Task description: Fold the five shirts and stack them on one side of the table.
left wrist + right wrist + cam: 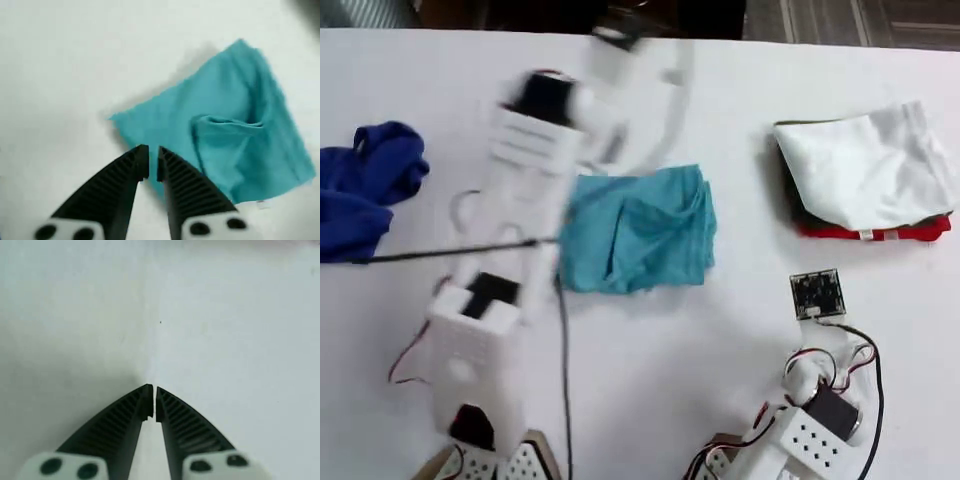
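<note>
Teal shirt (640, 230) lies at frame centre on the worktop (650, 380). A blue shirt (365, 185) sits at the left edge, and a white shirt (860, 165) tops a red shirt (875, 232) at right. Left end effector (153, 162) and right end effector (154, 402) are both closed.

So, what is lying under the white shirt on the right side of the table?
A red shirt shows along the near edge of the white shirt, with a dark layer between them. The white shirt covers the rest, so whether more lies there cannot be told.
</note>
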You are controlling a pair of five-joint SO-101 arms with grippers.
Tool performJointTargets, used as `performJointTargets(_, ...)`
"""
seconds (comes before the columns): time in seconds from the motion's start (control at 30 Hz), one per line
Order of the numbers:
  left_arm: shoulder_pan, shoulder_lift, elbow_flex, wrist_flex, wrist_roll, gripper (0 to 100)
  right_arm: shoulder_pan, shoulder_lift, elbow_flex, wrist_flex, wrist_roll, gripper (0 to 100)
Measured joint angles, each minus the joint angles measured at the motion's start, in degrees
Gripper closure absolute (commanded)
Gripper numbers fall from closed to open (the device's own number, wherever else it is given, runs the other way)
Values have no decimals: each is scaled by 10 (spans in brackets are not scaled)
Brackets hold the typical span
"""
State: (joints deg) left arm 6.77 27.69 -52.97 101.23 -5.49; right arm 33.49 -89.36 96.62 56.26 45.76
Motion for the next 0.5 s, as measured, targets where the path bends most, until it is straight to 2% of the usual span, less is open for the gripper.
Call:
performJointTargets(0.13, -137, 0, 58, 2, -15, 973, -1, 0, -5, 0, -4, 979)
performJointTargets(0.23, -244, -13, 128, 2, -56, 973, -25, -1, -27, 23, -49, 979)
performJointTargets(0.33, -365, -44, 195, -4, -87, 973, -92, -1, -69, 71, -88, 979)
performJointTargets(0.5, -560, -57, 285, -45, -127, 973, -236, 12, -113, 82, -98, 978)
